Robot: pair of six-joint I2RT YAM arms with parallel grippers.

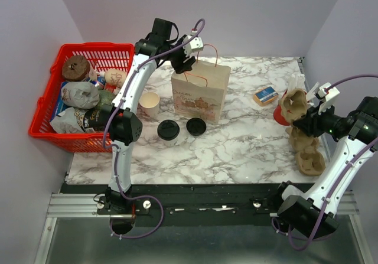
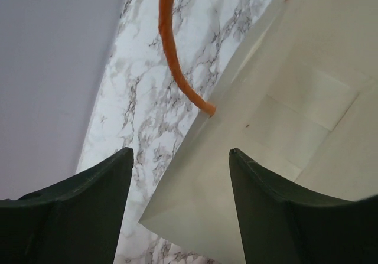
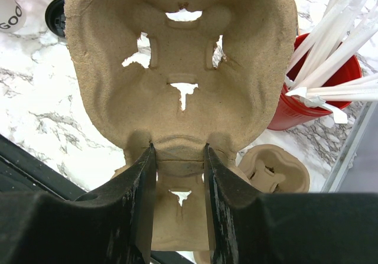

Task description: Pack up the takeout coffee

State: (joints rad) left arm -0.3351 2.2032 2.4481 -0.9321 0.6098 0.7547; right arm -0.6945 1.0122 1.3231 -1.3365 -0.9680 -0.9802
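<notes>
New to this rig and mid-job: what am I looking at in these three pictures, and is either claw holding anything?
Two robot arms are bolted at the table's near edge. The overhead picture looks down from behind them; the other two come from a camera on each wrist. The left gripper is open, its fingers either side of the top edge of the paper bag. The right gripper is shut on a cardboard cup carrier, held upright beside a red cup of straws. On the marble table stand the lidded takeout coffee, a loose black lid, a tan open cup and a red basket of groceries.
</notes>
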